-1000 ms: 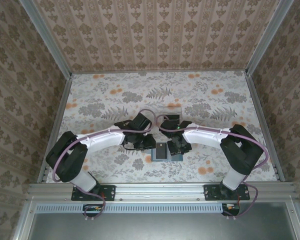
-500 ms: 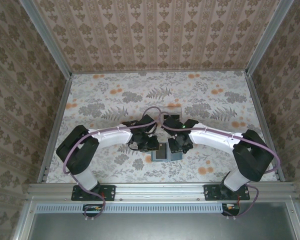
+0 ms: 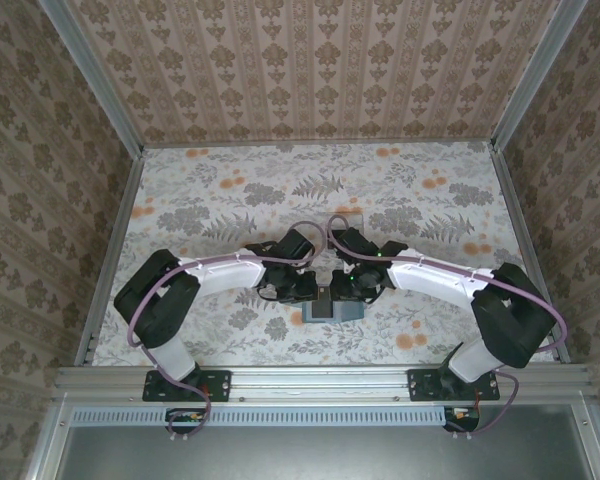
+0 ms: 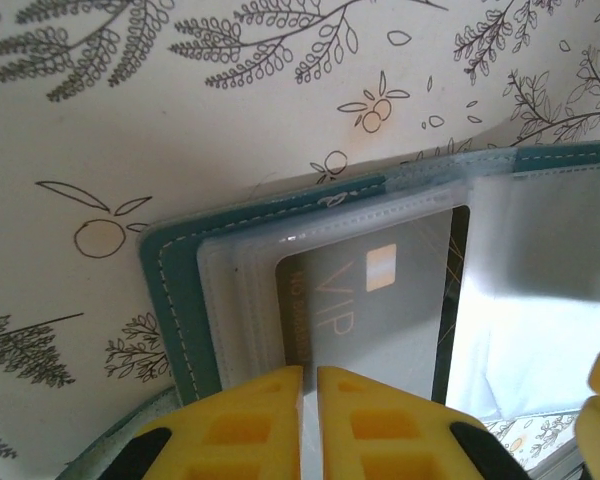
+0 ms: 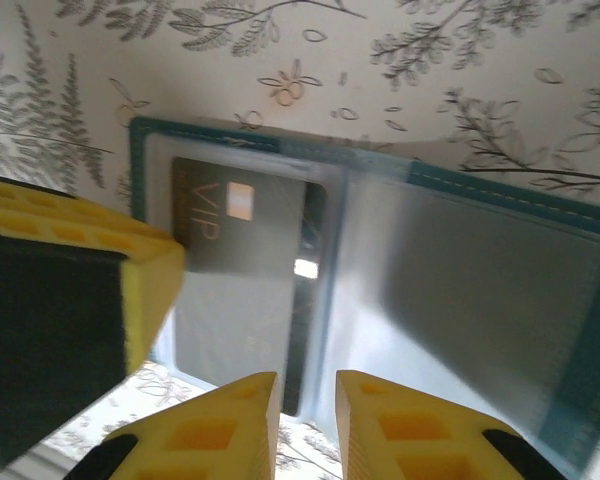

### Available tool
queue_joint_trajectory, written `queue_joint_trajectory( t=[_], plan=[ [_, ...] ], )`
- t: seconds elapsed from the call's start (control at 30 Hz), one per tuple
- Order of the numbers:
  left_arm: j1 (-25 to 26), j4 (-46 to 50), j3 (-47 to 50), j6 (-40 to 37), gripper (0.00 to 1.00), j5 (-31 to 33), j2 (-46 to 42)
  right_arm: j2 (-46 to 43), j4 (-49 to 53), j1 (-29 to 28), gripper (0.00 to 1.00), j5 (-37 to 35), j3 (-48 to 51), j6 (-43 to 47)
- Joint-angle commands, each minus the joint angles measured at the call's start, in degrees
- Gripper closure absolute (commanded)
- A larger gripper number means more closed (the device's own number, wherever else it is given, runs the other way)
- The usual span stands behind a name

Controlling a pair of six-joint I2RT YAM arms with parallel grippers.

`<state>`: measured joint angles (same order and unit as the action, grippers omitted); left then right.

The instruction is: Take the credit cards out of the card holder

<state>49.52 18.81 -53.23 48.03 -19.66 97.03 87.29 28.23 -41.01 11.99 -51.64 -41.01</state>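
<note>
The dark-teal card holder (image 3: 332, 312) lies open on the floral table between both grippers. A dark grey credit card (image 4: 380, 300) marked VIP sits in the clear sleeve of its left half (image 4: 170, 290). My left gripper (image 4: 310, 378) is at the card's left side, jaws almost together with the card's edge in the thin gap. My right gripper (image 5: 308, 385) hovers at the holder's (image 5: 580, 215) far part over the centre fold, jaws a little apart. The same card (image 5: 250, 225) lies to its left, and a left finger (image 5: 145, 290) stands close by. From above, the left gripper (image 3: 308, 291) and right gripper (image 3: 350, 290) nearly meet.
A clear plastic tray (image 3: 345, 214) sits just behind the two wrists. Patterned walls close off the table on three sides, and a metal rail (image 3: 320, 380) runs along the near edge. Purple cables loop over both arms.
Both wrists have moved inward, the left one down onto the holder and the right one up. Both pairs of jaws have narrowed, the right one more.
</note>
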Motion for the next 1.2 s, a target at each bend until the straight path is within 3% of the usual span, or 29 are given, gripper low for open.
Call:
queue_joint_trajectory(
  t=[0.0,0.27,1.17],
  plan=[
    [0.12,0.67,0.50,0.57,0.87,-0.45,0.70,0.08,-7.77,0.91,0.77,7.12,1.98,-3.23],
    [0.10,0.70,0.89,0.55,0.88,-0.29,0.44,3.18,-11.51,2.18,0.78,10.10,2.82,-4.56],
    [-0.34,1.57,1.20,0.31,0.88,0.06,-0.12,7.79,-8.24,2.34,0.74,4.88,2.20,-1.98]
  ],
)
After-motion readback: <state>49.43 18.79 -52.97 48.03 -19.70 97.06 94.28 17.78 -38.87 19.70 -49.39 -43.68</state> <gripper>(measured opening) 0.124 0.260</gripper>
